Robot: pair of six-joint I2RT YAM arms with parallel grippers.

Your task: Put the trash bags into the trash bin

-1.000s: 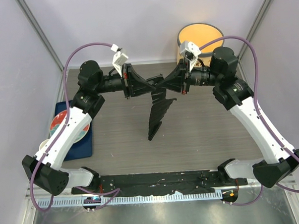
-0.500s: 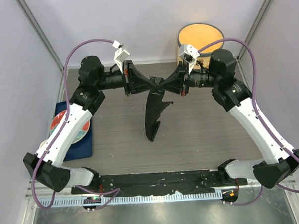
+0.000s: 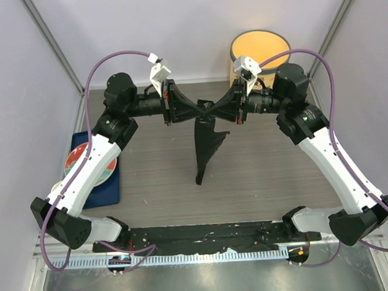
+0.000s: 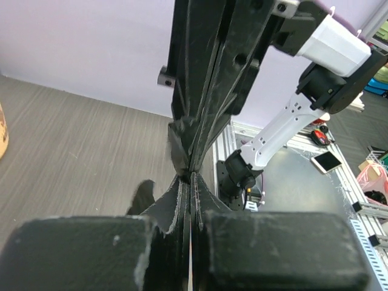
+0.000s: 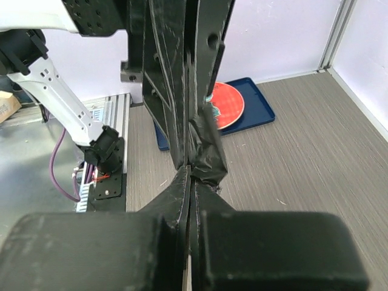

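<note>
Centrally, crinkly black tapered trash bag (image 3: 205, 142); round dark-rimmed trash bin (image 3: 267, 42).

at nine o'clock a blue tray (image 3: 113, 187) sits on the grey wood-grain table (image 3: 265, 162), a red and teal plate (image 3: 75, 160) on it, and at six o'clock a black strip (image 3: 204, 234) lines the near edge

Open table (image 3: 150, 167) left of the trash bag (image 3: 205, 145); trash bin (image 3: 270, 42) beyond right hand (image 3: 216, 110).

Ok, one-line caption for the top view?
Left gripper and right gripper pinch a black trash bag over the table, bin behind.
</note>
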